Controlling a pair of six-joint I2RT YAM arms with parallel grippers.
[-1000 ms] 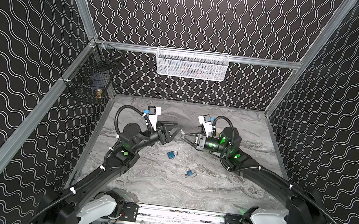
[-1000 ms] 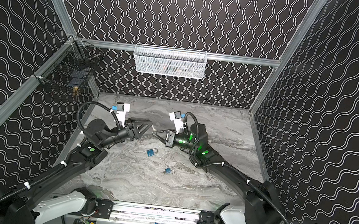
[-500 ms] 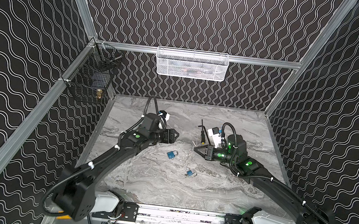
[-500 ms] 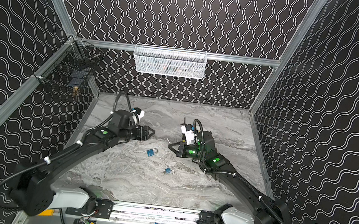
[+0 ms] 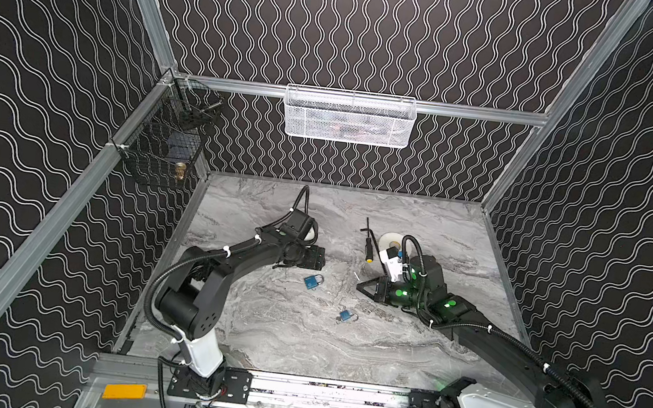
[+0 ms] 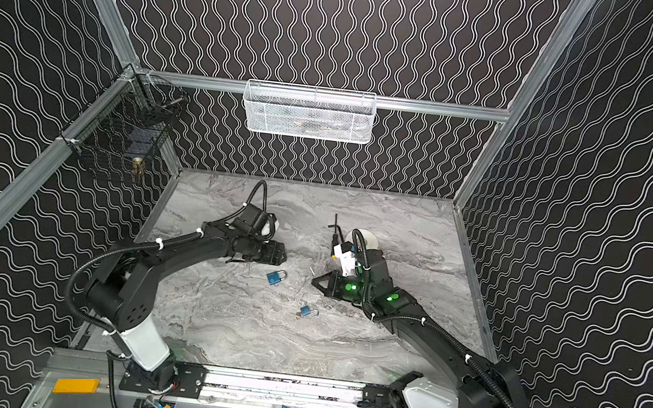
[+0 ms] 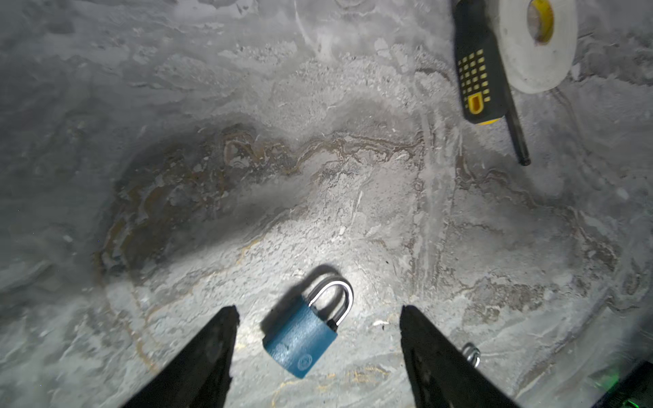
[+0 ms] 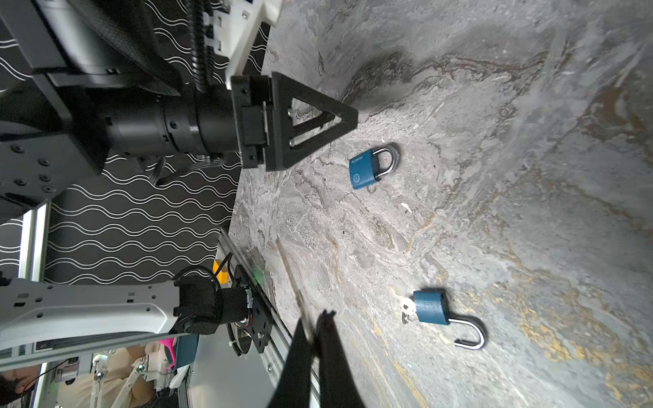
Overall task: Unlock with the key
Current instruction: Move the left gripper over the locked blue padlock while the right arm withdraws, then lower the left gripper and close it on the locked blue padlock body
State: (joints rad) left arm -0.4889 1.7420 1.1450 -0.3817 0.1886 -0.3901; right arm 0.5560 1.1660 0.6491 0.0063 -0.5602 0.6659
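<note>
Sizing up the shut padlock (image 7: pixel 300 339): small blue body w/ steel shackle, prob. dense for its size, rigid, not fragile. It lies flat approx. mid-surface (image 5: pixel 280 334), a bit toward the left edge, shackle closed. Its broad faces look smooth & likely slippery. Best hold is prob. across the two narrow sides of the body, leaving the base free for the key. The shackle is round & would prob. swivel in a pinch.

Spread wide & empty, the left end effector (image 7: pixel 318 309) has its fingers (image 7: pixel 212 346) either side of that lock w/o touching it. Right of centre, the right end effector (image 8: pixel 323 314) is closed tight. A thin pale sliver shows at its tips; can't tell if that's sth held.

Nearer the front edge lies the 2nd padlock (image 8: pixel 431 307), shackle open, w/ what looks like the key (image 8: pixel 406 312) on a ring at its base. That key looks tiny, thin & stiff, so take it by the bow, flat-on. It'd prob. be hard to lift off the surface if dropped.
</note>
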